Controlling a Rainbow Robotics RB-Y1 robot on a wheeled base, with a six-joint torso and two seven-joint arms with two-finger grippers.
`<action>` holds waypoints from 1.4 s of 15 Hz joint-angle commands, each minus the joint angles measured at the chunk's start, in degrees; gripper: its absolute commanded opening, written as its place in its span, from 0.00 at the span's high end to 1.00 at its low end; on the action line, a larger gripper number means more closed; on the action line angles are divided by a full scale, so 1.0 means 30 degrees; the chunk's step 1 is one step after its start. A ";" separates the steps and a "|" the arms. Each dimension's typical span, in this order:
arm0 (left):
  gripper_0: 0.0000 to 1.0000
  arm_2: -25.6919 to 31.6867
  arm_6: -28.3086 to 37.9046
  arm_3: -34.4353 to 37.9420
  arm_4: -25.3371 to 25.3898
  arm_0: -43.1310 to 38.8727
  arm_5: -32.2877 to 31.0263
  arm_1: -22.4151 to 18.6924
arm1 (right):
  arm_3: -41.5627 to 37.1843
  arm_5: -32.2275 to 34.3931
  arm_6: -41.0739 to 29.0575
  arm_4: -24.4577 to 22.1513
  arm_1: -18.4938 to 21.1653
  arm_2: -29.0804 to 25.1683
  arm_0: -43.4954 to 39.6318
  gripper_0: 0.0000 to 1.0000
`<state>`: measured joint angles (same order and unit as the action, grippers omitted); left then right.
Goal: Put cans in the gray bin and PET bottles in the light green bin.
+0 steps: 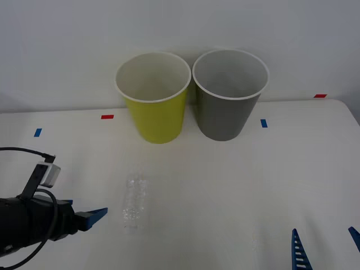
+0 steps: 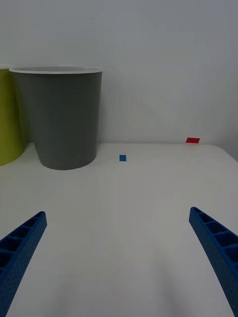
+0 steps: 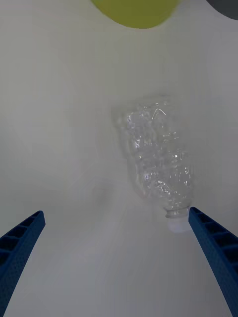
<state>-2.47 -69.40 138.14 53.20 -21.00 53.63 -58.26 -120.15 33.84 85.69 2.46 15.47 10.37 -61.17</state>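
Note:
The PET bottle lies on its side on the white table, clear and bumpy, in front of the light green bin. The gray bin stands upright beside that bin, on its right. My left gripper hovers low just left of the bottle, open and pointing at it. In the left wrist view the bottle lies ahead of the open gripper, its white cap close to one fingertip. My right gripper waits open at the front right, facing the gray bin. Cans are out of view.
Small red tape marks and blue tape marks dot the table. A white wall rises just behind the bins. The table's right edge runs near the right arm. Bare tabletop lies between the bottle and the right gripper.

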 commanded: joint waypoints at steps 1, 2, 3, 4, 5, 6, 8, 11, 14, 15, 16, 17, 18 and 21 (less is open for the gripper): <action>0.00 0.0003 0.2566 0.0476 0.0169 0.1901 0.2837 0.0026 | 0.0000 0.0000 0.0000 0.0000 0.0000 0.0000 0.0000 0.00; 0.00 0.0003 0.3094 0.0740 0.0169 0.2282 0.3541 0.0026 | 0.0000 0.0000 0.0000 0.0000 0.0000 0.0000 0.0000 0.00; 0.00 -0.0026 0.3797 0.1120 0.0169 0.2633 0.4390 0.0026 | 0.0000 0.0000 0.0000 0.0000 0.0000 0.0000 0.0000 0.00; 0.00 -0.0260 0.4412 0.1296 0.0139 0.3043 0.4947 0.0056 | 0.0000 0.0000 0.0000 0.0000 0.0000 0.0000 0.0000 0.00; 0.00 -0.0700 0.5027 0.1325 -0.0095 0.3453 0.5093 0.0085 | 0.0000 0.0000 0.0000 0.0000 0.0000 0.0000 0.0000 0.00; 0.00 -0.1286 0.5613 0.1296 -0.0535 0.3864 0.5064 0.0085 | 0.0000 0.0000 0.0000 0.0000 0.0000 0.0000 0.0000 0.00; 0.00 -0.2750 0.6961 0.1296 -0.2087 0.4889 0.5093 0.0144 | 0.0000 0.0000 0.0000 0.0000 0.0000 0.0000 0.0000 0.00; 0.00 -0.4479 0.8865 0.1208 -0.3728 0.6530 0.6265 0.0378 | 0.0000 0.0000 0.0000 0.0000 0.0000 0.0000 0.0000 0.00; 0.00 -0.5241 0.9334 0.0886 -0.3992 0.7467 0.6851 0.1022 | 0.0000 0.0000 0.0000 0.0000 0.0000 0.0000 0.0000 0.00; 0.00 -0.5680 0.9392 0.0564 -0.4431 0.7819 0.6998 0.1462 | 0.0000 0.0000 0.0000 0.0000 0.0000 0.0000 0.0000 0.00; 0.00 -0.6208 0.9422 0.0300 -0.5046 0.8317 0.7437 0.1755 | 0.0000 0.0000 0.0000 0.0000 0.0000 0.0000 0.0000 0.00; 0.00 -0.6764 0.9480 0.0183 -0.5632 0.8873 0.8023 0.1989 | 0.0000 0.0000 0.0000 0.0000 0.0000 0.0000 0.0000 0.00; 0.00 -0.7379 1.0066 -0.0022 -0.6189 0.9459 0.8316 0.2165 | 0.0000 0.0000 0.0000 0.0000 0.0000 0.0000 0.0000 0.00; 0.00 -0.8463 1.0916 -0.0462 -0.6482 1.0338 0.8404 0.2429 | 0.0000 0.0000 0.0000 0.0000 0.0000 0.0000 0.0000 0.00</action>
<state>-26.99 -36.60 137.10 34.17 9.36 78.62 -51.19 -120.15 33.84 85.69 2.46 15.47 10.37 -61.17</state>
